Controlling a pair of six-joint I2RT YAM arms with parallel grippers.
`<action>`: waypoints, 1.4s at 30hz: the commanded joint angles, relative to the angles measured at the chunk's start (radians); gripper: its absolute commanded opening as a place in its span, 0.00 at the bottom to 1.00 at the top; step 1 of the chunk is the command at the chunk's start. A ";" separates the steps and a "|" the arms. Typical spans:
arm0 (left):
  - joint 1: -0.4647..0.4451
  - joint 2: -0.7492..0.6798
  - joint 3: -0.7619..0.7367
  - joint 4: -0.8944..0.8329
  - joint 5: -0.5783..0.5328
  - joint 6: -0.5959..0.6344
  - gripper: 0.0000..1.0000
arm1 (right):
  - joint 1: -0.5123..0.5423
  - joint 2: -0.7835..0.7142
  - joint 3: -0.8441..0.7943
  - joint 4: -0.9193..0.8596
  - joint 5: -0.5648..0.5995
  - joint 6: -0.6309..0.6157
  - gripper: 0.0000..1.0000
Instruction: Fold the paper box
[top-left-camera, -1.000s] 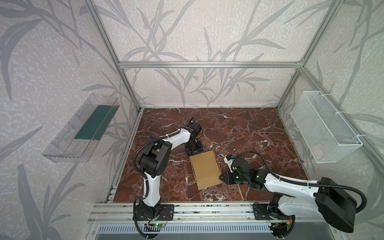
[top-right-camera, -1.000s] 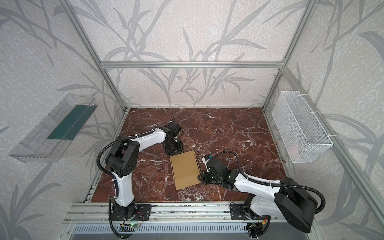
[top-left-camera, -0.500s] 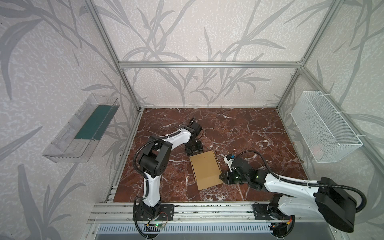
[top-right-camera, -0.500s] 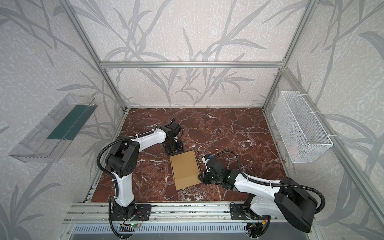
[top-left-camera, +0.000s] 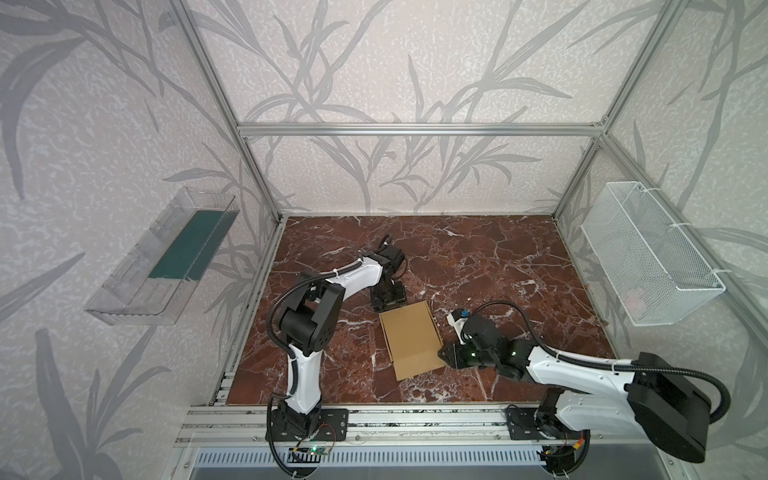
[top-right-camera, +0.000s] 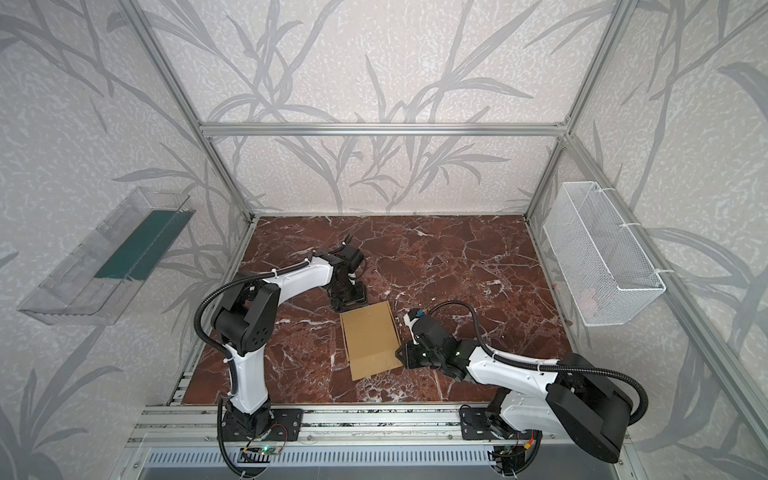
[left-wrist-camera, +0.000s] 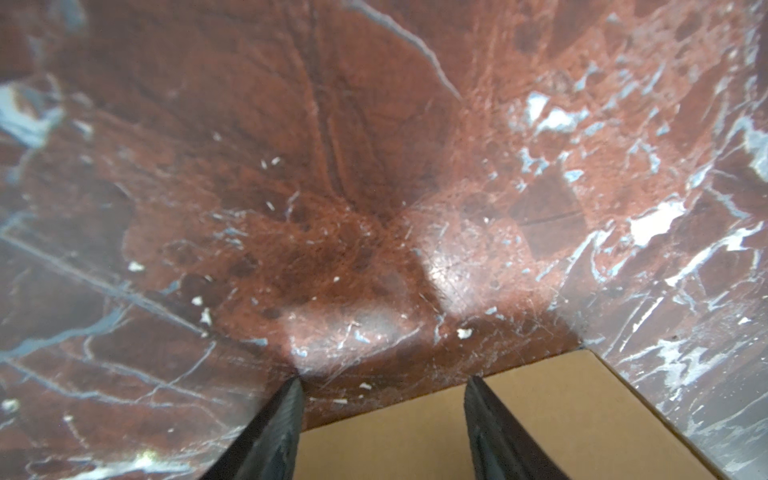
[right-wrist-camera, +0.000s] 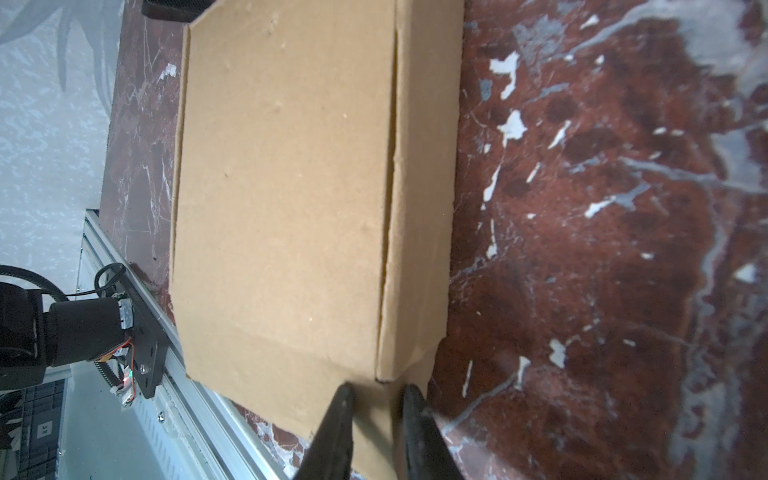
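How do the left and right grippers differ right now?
The left gripper has jaws spread wide; the right gripper has them nearly together. The left sits at the far edge of the paper box, the right at its near right corner. Both are low beside the cardboard.

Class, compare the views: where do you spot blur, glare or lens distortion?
Left wrist view: table soft-focused, with a pale glare patch; right wrist view: paper box crisp, table beside it smeared; both top views: even light, sharp, frame posts splaying outward, wide-angle style.
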 joint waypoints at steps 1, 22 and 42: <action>-0.042 0.114 -0.068 -0.039 0.058 0.003 0.64 | 0.004 0.012 -0.025 0.027 0.034 0.001 0.25; -0.048 0.125 -0.068 -0.039 0.063 0.004 0.64 | 0.007 -0.025 -0.076 0.098 0.085 -0.009 0.21; -0.050 0.124 -0.058 -0.049 0.067 0.008 0.64 | 0.119 -0.149 -0.116 -0.031 0.145 0.075 0.28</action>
